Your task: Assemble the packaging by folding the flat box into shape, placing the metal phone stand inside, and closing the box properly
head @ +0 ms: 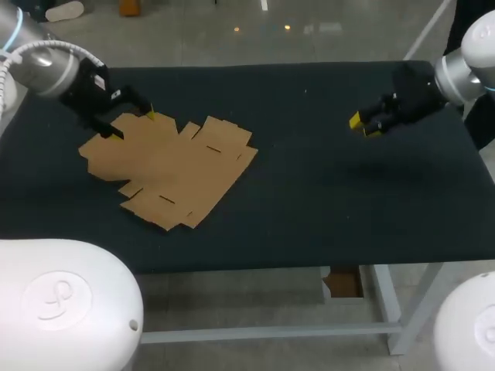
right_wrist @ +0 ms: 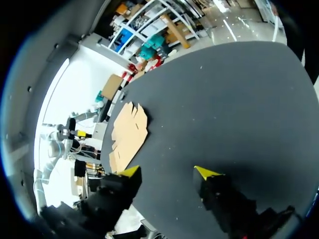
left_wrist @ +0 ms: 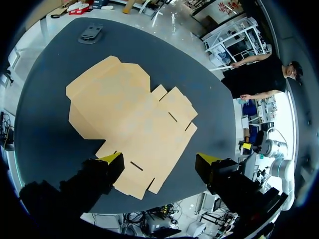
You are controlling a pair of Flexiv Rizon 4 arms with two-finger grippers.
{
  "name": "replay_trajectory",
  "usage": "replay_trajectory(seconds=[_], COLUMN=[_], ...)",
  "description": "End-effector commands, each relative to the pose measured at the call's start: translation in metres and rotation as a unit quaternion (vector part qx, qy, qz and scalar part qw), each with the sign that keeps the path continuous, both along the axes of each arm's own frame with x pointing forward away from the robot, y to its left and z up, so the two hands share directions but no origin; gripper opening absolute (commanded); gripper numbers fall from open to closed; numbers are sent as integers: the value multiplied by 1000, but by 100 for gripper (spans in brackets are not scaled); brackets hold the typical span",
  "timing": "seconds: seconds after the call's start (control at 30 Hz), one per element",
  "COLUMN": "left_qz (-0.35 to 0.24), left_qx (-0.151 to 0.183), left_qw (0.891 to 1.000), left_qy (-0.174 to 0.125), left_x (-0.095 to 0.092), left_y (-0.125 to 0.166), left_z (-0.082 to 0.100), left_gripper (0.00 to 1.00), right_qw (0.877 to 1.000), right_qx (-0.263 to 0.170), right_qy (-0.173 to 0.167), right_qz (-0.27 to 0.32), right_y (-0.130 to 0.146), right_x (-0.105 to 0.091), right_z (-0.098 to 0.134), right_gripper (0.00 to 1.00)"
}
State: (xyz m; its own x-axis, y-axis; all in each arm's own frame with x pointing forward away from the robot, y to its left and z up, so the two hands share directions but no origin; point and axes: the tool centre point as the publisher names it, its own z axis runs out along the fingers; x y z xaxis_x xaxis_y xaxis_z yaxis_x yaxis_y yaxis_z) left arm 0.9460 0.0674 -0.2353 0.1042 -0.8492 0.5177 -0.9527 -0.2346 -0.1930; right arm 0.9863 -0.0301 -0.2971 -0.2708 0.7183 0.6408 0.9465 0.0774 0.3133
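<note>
Yellow-tipped fingers [left_wrist: 112,159] spread wide and holding nothing, the left gripper [left_wrist: 160,159] hovers over one edge of the flat box [left_wrist: 132,119], which lies unfolded on the black table [head: 325,201]. The right gripper [right_wrist: 168,172], less widely open and empty, hangs well apart above bare tabletop. The metal phone stand [left_wrist: 91,34] sits near the table's far edge, away from the cardboard. Folding appears not yet begun. A clean start likely means pinning one panel flat while the other arm lifts a neighbouring flap along its crease. No printing is legible on the cardboard.
</note>
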Motion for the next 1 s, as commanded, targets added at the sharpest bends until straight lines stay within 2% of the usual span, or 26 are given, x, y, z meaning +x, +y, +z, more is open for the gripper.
replay_trajectory(seconds=[0.03,0.13,0.67,0.83,1.0], left_qz=[16,35,35,99,121], left_qx=[4,2,2,-6,-2], left_qw=[1000,999,999,994,992], left_qy=[1,9,9,38,41], left_x=[-9,-11,-11,-15,-31], left_y=[-2,-2,-2,-14,-15], left_z=[3,3,3,-7,-13], left_gripper=[100,100,100,100,100], right_qw=[1000,1000,1000,1000,999], right_qx=[-2,-2,-2,-3,-13], right_qy=[2,2,2,2,-1], right_qz=[1,1,1,10,42], right_y=[-2,-2,-2,3,15], right_x=[-2,-2,-2,1,10], right_z=[2,2,2,4,6], right_gripper=[100,100,100,100,100])
